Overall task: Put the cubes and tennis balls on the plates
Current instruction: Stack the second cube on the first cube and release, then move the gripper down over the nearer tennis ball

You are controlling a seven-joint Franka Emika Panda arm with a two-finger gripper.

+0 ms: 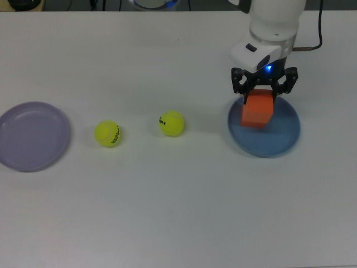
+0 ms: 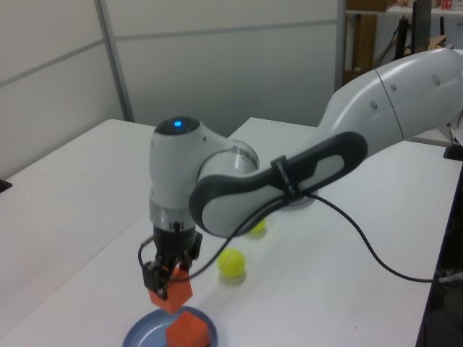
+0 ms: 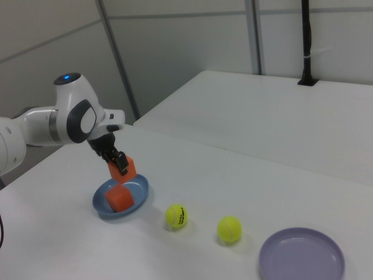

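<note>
We see the arm (image 2: 304, 159) reaching out, wrist pointing down, its gripper (image 1: 264, 89) clamped on an orange cube (image 2: 171, 293) held clear above the blue plate (image 1: 281, 139). A second cube (image 3: 119, 198) rests on that plate. Two tennis balls (image 1: 172, 123) lie apart on the table (image 1: 167, 212); the lavender plate (image 1: 30, 135) sits at the top view's far left.

Cube (image 1: 256, 116) on plate (image 1: 283, 139); balls (image 1: 172, 123) between plates.
</note>
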